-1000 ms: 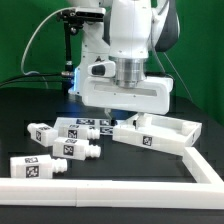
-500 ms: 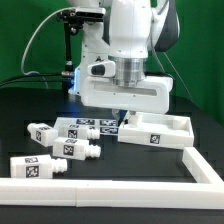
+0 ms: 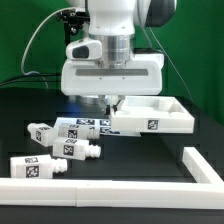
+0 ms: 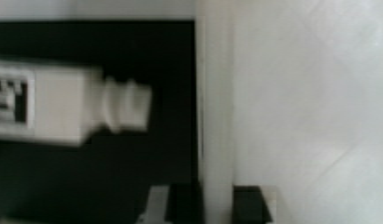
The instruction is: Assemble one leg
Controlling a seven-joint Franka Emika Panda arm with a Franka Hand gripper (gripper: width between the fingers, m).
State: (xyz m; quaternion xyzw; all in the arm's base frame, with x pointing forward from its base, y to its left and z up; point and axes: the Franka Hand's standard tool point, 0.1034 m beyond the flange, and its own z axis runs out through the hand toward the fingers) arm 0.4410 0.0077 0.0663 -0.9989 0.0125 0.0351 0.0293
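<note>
Four white legs with black-and-white tags lie on the black table at the exterior view's left: two [image 3: 39, 132] at the back, one [image 3: 78, 148] in the middle, one [image 3: 36, 167] in front. My gripper [image 3: 113, 103] is shut on the wall of the large white tray-like panel [image 3: 152, 117] and holds it above the table. In the wrist view the panel's wall [image 4: 220, 90] runs between my dark fingers [image 4: 170, 203], with my gripper [image 4: 209, 205] closed on it. A leg [image 4: 55, 100] with its round stub end lies beside the panel.
The marker board [image 3: 84, 125] lies flat behind the legs, partly under the arm. A white L-shaped rail [image 3: 100, 189] runs along the front and up the exterior view's right side [image 3: 204, 164]. Cables hang at the back left.
The arm has moved toward the exterior view's left and the panel has come up off the table with it, now level and higher.
</note>
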